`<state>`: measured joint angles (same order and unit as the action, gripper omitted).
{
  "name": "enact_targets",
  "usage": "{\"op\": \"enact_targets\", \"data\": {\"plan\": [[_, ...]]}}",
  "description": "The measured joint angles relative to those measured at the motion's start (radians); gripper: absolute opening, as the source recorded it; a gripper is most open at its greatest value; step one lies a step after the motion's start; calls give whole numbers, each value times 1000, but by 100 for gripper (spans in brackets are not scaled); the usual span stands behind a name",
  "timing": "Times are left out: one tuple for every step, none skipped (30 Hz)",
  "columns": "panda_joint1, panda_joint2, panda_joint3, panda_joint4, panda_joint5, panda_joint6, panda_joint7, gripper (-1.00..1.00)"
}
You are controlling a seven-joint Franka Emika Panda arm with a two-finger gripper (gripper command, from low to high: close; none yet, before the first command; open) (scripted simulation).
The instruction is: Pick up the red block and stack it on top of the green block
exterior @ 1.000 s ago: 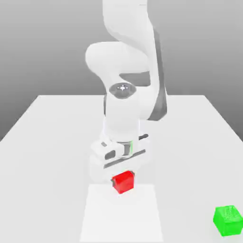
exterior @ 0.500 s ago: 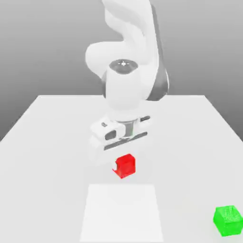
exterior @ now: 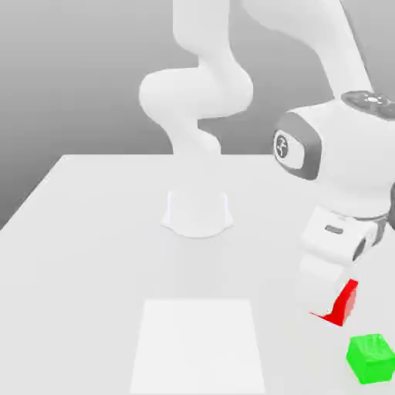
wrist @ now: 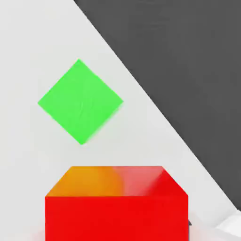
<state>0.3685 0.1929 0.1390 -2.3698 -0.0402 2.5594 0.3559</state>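
Exterior view: white two-finger gripper [exterior: 333, 307] at the exterior view's right, off the white tabletop [exterior: 92, 231], pinching the small glossy red cube [exterior: 340, 304], which is partly hidden behind the hand. Small glossy green cube [exterior: 370, 358] sits on the table just below and right of it, apart.

Hand view: red cube [wrist: 116, 207] close up, green cube [wrist: 81, 101] beyond it near the table edge.
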Motion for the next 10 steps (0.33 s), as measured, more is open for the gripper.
{"op": "enact_targets", "data": {"plan": [[15, 26, 4, 26, -11, -1, 12, -100], [24, 57, 4, 40, -22, 16, 22, -100], [31, 91, 0, 48, -33, 41, 30, -100], [37, 126, -6, 53, -43, 71, 38, -100], [44, 160, -13, 56, -53, 102, 46, 100], [44, 160, -13, 56, -53, 102, 46, 100], [44, 160, -13, 56, -53, 102, 46, 100], [44, 160, -13, 56, -53, 102, 46, 100], [44, 160, -13, 56, -53, 102, 46, 100], [44, 160, -13, 56, -53, 102, 46, 100]]}}
